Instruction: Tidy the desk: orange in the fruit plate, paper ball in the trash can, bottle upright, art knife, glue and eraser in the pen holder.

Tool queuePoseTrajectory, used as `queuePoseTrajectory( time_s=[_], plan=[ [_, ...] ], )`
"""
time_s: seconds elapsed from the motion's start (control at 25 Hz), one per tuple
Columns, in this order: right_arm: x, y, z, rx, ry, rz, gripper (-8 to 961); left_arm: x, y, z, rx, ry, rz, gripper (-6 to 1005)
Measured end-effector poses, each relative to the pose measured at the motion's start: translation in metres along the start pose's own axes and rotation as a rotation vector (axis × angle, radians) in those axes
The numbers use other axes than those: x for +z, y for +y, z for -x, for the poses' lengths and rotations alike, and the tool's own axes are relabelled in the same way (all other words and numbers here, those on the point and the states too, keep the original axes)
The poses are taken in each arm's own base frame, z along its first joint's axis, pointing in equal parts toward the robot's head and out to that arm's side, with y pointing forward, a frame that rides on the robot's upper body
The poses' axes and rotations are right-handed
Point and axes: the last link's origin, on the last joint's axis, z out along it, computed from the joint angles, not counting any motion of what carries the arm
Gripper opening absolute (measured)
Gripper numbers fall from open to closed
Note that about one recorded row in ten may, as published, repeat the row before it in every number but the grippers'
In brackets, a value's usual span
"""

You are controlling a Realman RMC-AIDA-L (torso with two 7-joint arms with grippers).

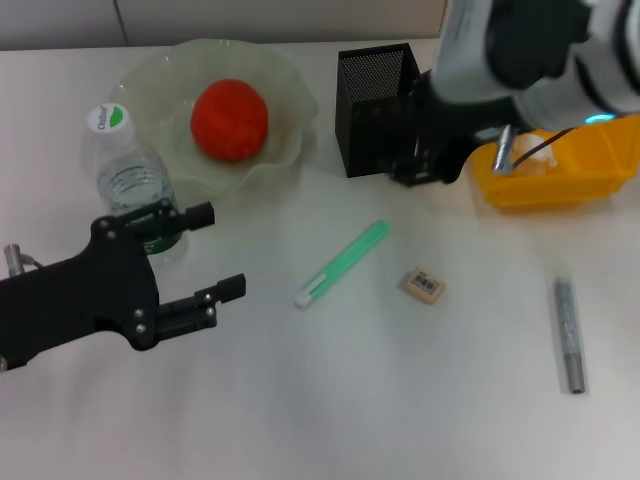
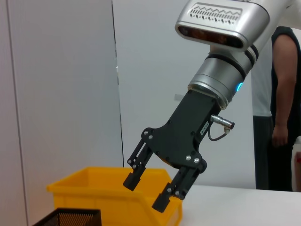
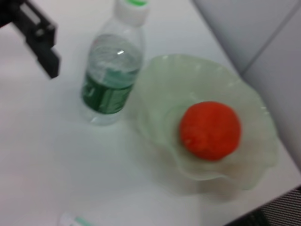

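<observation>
Art knife (image 1: 343, 262) flat on desk (image 1: 330, 400): light, stiff, slick; take mid-barrel. Left gripper (image 1: 210, 255) spread beside bottle (image 1: 132, 180); right gripper (image 2: 155, 187) spread near trash can (image 1: 560, 170).

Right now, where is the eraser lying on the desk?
In the head view the eraser lies flat near the middle of the desk, between the art knife on its left and the glue on its right.

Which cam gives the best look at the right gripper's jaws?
Left wrist view: the right gripper is in profile, open and empty over the yellow plastic bin. The head view shows only its black body; its own wrist view shows none of it.
</observation>
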Motion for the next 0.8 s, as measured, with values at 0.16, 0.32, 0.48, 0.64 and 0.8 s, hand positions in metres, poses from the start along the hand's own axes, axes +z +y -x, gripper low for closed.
queuePoseTrajectory(
  time_s=[0.16, 0.32, 0.48, 0.64, 0.8],
  plan=[
    [0.028, 0.013, 0.004, -0.154, 0.063, 0.117, 585, 0.000, 0.002, 0.005, -0.023, -0.005, 0.003, 705],
    [0.041, 0.019, 0.004, -0.222, 0.087, 0.165, 582, 0.001, 0.002, 0.006, -0.030, -0.006, 0.003, 743],
    [0.057, 0.023, 0.006, -0.268, 0.104, 0.200, 580, 0.001, 0.002, 0.007, -0.034, -0.011, 0.001, 742],
    [0.071, 0.022, 0.005, -0.258, 0.095, 0.219, 578, 0.001, 0.003, 0.009, -0.035, -0.021, 0.004, 741],
    [0.081, 0.021, 0.003, -0.248, 0.084, 0.242, 578, -0.001, 0.004, 0.011, -0.039, -0.029, 0.005, 741]
  ],
)
